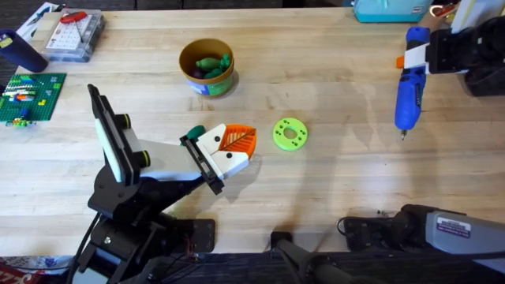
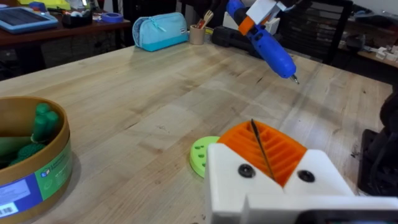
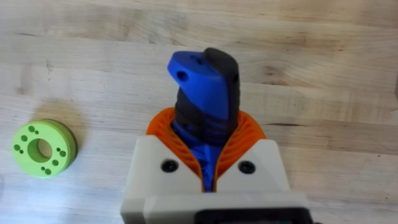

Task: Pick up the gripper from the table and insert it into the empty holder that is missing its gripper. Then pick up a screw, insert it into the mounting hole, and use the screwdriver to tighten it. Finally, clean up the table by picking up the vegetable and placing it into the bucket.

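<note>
a light wooden table [image 1: 331, 87] carries a two-armed robot's work. the right pincer [image 3: 208, 171], white with orange ribbed pads, is pinching the blue electric screwdriver [image 1: 410, 87] around its body; the wrist view looks straight along the tool's blue and black butt end, squeezed between the pads. seen from overhead, the right arm reaches toward the table's far right corner and holds the screwdriver above the surface, its thin metal bit pointing back toward the near edge, seemingly kept ready for the tightening step.

the left pincer [image 1: 229, 150] hovers low near the middle of the table, on the left arm, which stretches out almost level from its base at the near left edge. its two white blocks each carry an orange ribbed finger [image 2: 267, 146], and these are pressed together with nothing between them, so the mount no longer looks empty. whether a screw sits in the mounting hole cannot be told.

just beside that pincer, toward the right edge, lies a lime-green ring disc [image 1: 289, 134], flat on the wood. farther back, toward the far edge, stands the small tan bucket [image 1: 207, 68] with a green band, and green vegetable pieces [image 2: 38, 127] already lie inside it. a box of small parts [image 1: 73, 35] sits at the far left corner, and a green brick plate [image 1: 30, 96] rests near the left edge.
</note>
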`<state>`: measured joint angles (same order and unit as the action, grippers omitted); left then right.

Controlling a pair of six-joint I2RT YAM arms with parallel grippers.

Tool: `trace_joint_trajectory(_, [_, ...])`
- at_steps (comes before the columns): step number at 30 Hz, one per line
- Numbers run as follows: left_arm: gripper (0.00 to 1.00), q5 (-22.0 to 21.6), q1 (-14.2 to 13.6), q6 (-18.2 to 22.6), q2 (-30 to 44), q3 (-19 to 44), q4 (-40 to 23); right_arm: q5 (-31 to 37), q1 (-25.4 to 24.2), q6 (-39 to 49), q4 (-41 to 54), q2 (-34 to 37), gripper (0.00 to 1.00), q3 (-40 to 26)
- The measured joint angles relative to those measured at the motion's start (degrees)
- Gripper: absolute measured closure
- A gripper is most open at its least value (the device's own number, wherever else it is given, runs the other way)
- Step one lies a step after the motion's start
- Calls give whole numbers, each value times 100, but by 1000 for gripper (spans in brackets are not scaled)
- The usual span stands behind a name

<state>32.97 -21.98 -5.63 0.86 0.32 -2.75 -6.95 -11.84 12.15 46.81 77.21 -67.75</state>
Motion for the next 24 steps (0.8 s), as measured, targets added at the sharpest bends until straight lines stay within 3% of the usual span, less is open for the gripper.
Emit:
trace_joint_trajectory(8, [991,2,0,1,-2,0,-10,-211,-7,4,85,4,951,11])
trace_joint_trajectory(15, [991,2,0,-2,-2,0,-12,-1458,-7,3,-14,-34,951,13])
trace_joint_trajectory(24, [991,2,0,0,0,0,-12,-2211,-7,-154,-410,-1264,950,15])
